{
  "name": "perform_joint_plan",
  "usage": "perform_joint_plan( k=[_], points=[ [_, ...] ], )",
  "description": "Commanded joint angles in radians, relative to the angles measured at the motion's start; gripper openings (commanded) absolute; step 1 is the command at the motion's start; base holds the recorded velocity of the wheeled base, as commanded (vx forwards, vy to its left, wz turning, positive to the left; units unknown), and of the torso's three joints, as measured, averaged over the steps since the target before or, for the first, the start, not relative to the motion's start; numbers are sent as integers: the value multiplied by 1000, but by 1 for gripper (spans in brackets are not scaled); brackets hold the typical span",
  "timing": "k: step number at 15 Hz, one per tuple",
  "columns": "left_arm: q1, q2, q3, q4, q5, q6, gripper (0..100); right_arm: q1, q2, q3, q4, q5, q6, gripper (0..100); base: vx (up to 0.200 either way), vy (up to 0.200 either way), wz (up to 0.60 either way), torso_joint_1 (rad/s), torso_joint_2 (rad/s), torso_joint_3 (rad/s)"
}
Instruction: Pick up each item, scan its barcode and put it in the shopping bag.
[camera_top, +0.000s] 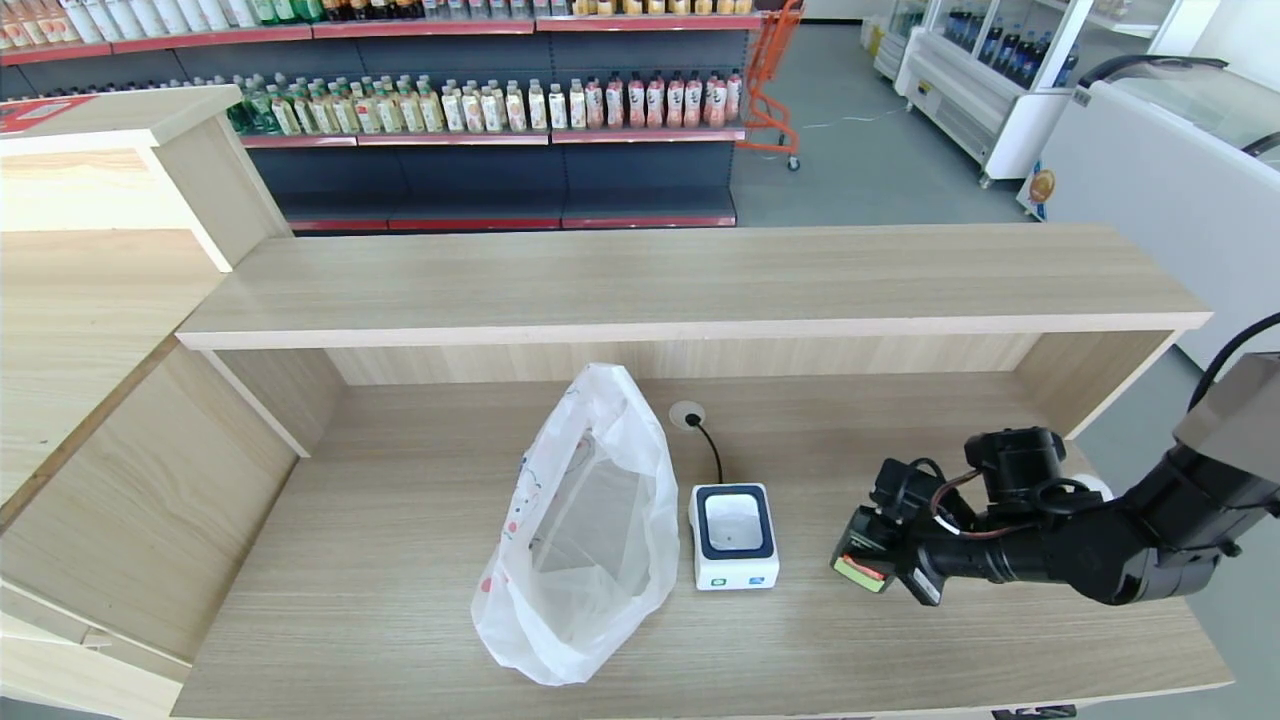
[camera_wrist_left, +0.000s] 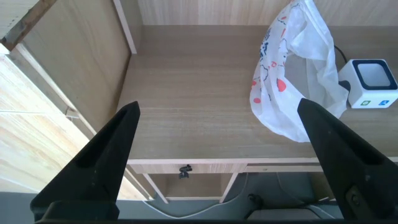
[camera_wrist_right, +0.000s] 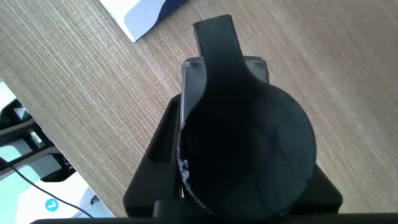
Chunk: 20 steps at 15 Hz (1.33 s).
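A white plastic shopping bag (camera_top: 585, 530) lies open-mouthed in the middle of the lower wooden counter (camera_top: 400, 560). Just to its right sits the white barcode scanner (camera_top: 733, 535) with its dark window facing up. My right gripper (camera_top: 872, 556) hovers a short way right of the scanner, shut on a dark item (camera_top: 858, 574) with a green and orange label. That item (camera_wrist_right: 249, 149) looks black and rounded in the right wrist view, where the scanner's corner (camera_wrist_right: 146, 15) lies beyond it. My left gripper (camera_wrist_left: 219, 109) is open over the counter's front left edge, well clear of the bag (camera_wrist_left: 292, 74).
A raised ledge (camera_top: 700, 285) runs along the back of the counter, with side walls at both ends. The scanner's cable (camera_top: 712, 450) leads to a hole (camera_top: 686, 414) behind it. Store shelves of bottles (camera_top: 480, 105) and freezers (camera_top: 1150, 150) stand beyond.
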Motion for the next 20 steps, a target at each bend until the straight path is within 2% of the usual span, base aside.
perform_joint_plan(
  k=[1, 2, 4, 5, 6, 7, 8, 9, 10, 11, 13, 14, 15, 17, 19, 20],
  points=[
    [0, 0, 0, 0, 0, 0, 100, -84, -192, 111, -100, 8, 33, 0, 0, 0, 0, 0, 0, 0],
    [0, 0, 0, 0, 0, 0, 100, -123, -232, 184, -251, 8, 28, 0, 0, 0, 0, 0, 0, 0],
    [0, 0, 0, 0, 0, 0, 100, -143, -313, 321, -519, 4, 4, 0, 0, 0, 0, 0, 0, 0],
    [0, 0, 0, 0, 0, 0, 100, -138, -341, 348, -548, 8, -36, 0, 0, 0, 0, 0, 0, 0],
    [0, 0, 0, 0, 0, 0, 100, -118, -401, 373, -545, 27, -190, 0, 0, 0, 0, 0, 0, 0],
    [0, 0, 0, 0, 0, 0, 100, -103, -431, 377, -528, 52, -265, 0, 0, 0, 0, 0, 0, 0],
    [0, 0, 0, 0, 0, 0, 100, -51, -500, 387, -445, 112, -450, 0, 0, 0, 0, 0, 0, 0],
    [0, 0, 0, 0, 0, 0, 100, -24, -530, 387, -418, 138, -550, 0, 0, 0, 0, 0, 0, 0],
    [0, 0, 0, 0, 0, 0, 100, 38, -582, 388, -370, 190, -811, 0, 0, 0, 0, 0, 0, 0],
    [0, 0, 0, 0, 0, 0, 100, 195, -585, 407, -283, 258, -1280, 0, 0, 0, 0, 0, 0, 0],
    [0, 0, 0, 0, 0, 0, 100, 261, -582, 407, -143, 274, -1477, 0, 0, 0, 0, 0, 0, 0],
    [0, 0, 0, 0, 0, 0, 100, 284, -563, 405, -77, 308, -1592, 0, 0, 0, 0, 0, 0, 0],
    [0, 0, 0, 0, 0, 0, 100, 287, -537, 403, -66, 360, -1673, 0, 0, 0, 0, 0, 0, 0],
    [0, 0, 0, 0, 0, 0, 100, 302, -496, 399, -68, 514, -1767, 0, 0, 0, 0, 0, 0, 0],
    [0, 0, 0, 0, 0, 0, 100, 305, -499, 397, -68, 567, -1814, 0, 0, 0, 0, 0, 0, 0],
    [0, 0, 0, 0, 0, 0, 100, 304, -504, 402, -65, 627, -1846, 0, 0, 0, 0, 0, 0, 0]
  ],
)
